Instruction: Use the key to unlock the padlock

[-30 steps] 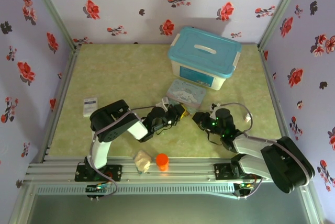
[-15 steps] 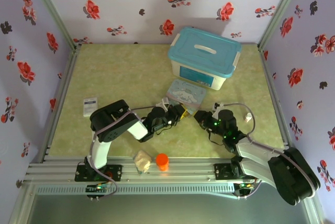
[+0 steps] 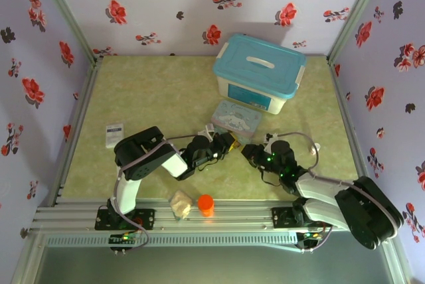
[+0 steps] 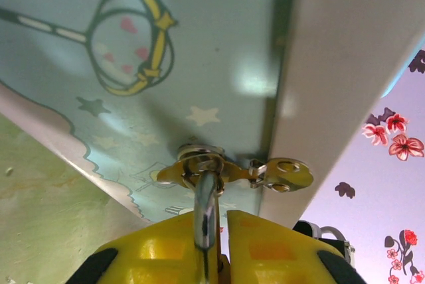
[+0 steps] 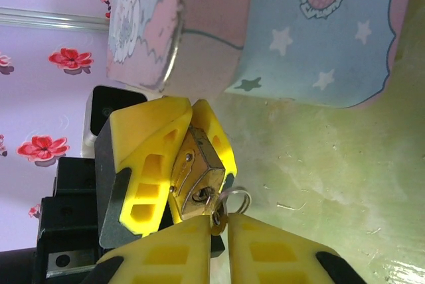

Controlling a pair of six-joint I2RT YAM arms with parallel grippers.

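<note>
The brass padlock is clamped between the yellow fingers of my left gripper, its keyhole end facing my right gripper. The key is pinched between the right fingers, its tip at the keyhole, with a small wire ring hanging beside it. In the left wrist view my left gripper is shut, and the grey shackle rises from between its fingers. A ring and flat brass pieces sit at the shackle's far end. From above, both grippers meet just in front of the tin; my right gripper is almost touching the left.
The pale blue cartoon tin lies right behind the grippers. Further back stands a white box with a blue lid. An orange cylinder and a beige lump sit at the near edge. A white card lies at the left.
My right gripper has shifted slightly left, closer to the padlock, and its wrist has turned a little. The left arm has stayed still.
</note>
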